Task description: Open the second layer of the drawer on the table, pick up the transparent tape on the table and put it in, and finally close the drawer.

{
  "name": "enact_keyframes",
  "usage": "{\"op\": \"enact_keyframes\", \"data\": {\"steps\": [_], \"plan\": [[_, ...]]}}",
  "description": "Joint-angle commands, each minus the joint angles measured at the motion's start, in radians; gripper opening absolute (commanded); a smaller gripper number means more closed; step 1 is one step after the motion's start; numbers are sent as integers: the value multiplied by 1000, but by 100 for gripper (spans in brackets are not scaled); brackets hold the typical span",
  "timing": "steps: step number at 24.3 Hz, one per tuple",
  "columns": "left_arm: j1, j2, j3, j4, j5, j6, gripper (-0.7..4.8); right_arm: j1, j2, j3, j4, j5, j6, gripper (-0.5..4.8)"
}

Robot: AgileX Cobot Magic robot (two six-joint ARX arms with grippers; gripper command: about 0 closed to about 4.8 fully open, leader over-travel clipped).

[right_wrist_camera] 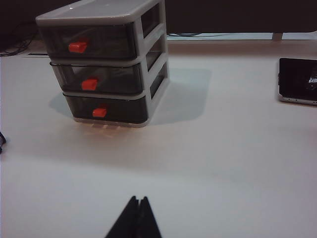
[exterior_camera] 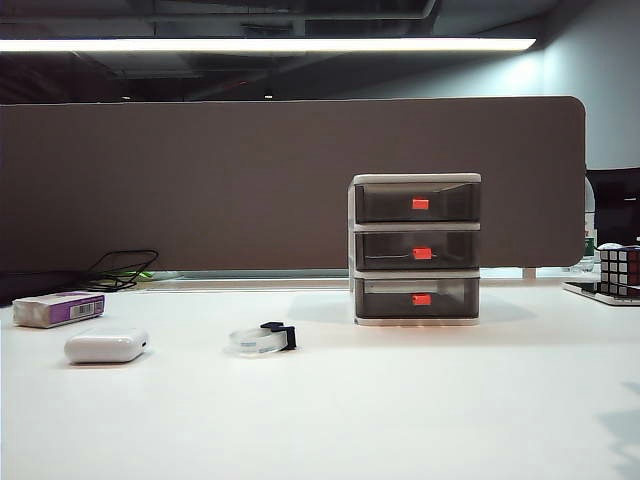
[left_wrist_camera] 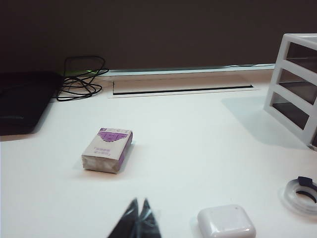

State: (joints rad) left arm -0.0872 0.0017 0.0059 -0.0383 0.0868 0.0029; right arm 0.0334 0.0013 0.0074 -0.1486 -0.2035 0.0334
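Left hand (left_wrist_camera: 138, 206) closed, empty, above desk (left_wrist_camera: 198, 148); right hand (right_wrist_camera: 138, 203) likewise. Drawer (exterior_camera: 416, 249) fully shut. Transparent tape (exterior_camera: 262, 339) apparently untouched; exterior view omits both hands.

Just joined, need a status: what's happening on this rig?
Nothing is handled yet. All three tiers of the drawer are shut, the second layer included. The transparent tape lies on the table, left of the drawer in the exterior view. The left pincer and right pincer are both shut, empty, back from everything.
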Motion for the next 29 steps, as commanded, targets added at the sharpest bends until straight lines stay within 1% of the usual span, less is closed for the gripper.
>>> {"op": "enact_keyframes", "data": {"steps": [1, 10, 12, 14, 16, 17, 18, 20, 23, 27, 28, 29], "plan": [[2, 0, 2, 10, 4, -3, -5, 0, -2, -5, 14, -1, 0, -5], [2, 0, 2, 26, 5, -8, -6, 0, -2, -5, 14, -1, 0, -5], [2, 0, 2, 35, 6, -27, -5, 0, -2, -5, 14, 0, 0, -5], [2, 0, 2, 45, 25, -112, -6, 0, -2, -5, 17, -1, 0, -5], [2, 0, 2, 66, 100, -251, -6, 0, -2, -5, 23, -6, 2, -5], [1, 0, 2, 89, 172, -350, -6, 0, -2, -5, 26, -43, 35, -5], [1, 0, 2, 95, 204, -382, -6, 0, -2, -5, 29, -77, 67, -5], [1, 0, 2, 98, 277, -408, -5, 0, -2, -5, 37, -139, 121, -5], [1, 0, 2, 99, 381, -407, -1, 0, -2, -5, 40, -233, 151, -5], [0, 0, 2, 71, 404, -404, 3, 0, -2, -5, 41, -245, 152, -5], [-8, 0, 2, 51, 460, -403, 2, 1, -2, -5, 40, -248, 164, -5], [-18, 0, 2, 40, 479, -402, 3, 0, -2, -5, 40, -247, 181, -5]]}}
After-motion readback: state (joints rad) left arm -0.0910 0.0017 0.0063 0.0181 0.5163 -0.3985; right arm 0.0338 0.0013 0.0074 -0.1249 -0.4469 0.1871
